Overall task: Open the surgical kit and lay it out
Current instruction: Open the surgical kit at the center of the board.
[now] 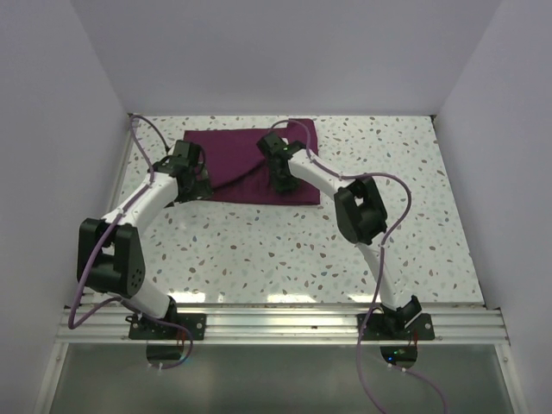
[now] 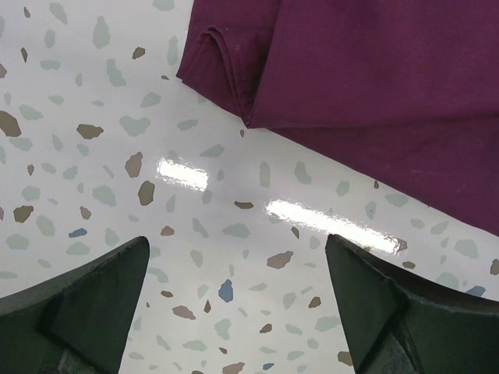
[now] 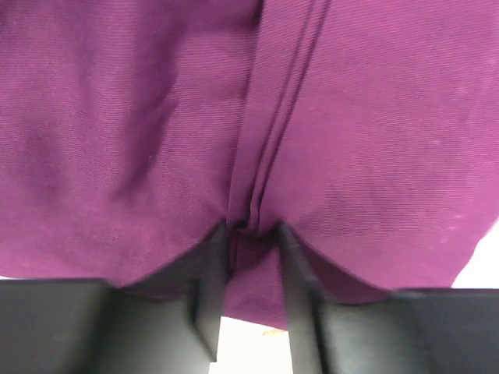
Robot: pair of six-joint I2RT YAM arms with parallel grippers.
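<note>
The dark purple-maroon cloth wrap [image 1: 233,159] lies folded at the back middle of the speckled table. My right gripper [image 1: 280,178] is over its near right part, closing on a fold of the cloth [image 3: 251,210]; the cloth fills the right wrist view. My left gripper [image 1: 191,183] is at the wrap's near left edge, open and empty, above bare table; a folded corner of the wrap [image 2: 234,86] lies just ahead of it. The steel tray, tweezers, forceps and scissors are hidden.
White walls stand on the left, right and back. The speckled table [image 1: 285,250] reaches to the metal rail [image 1: 276,323] at the near edge, where both arm bases sit.
</note>
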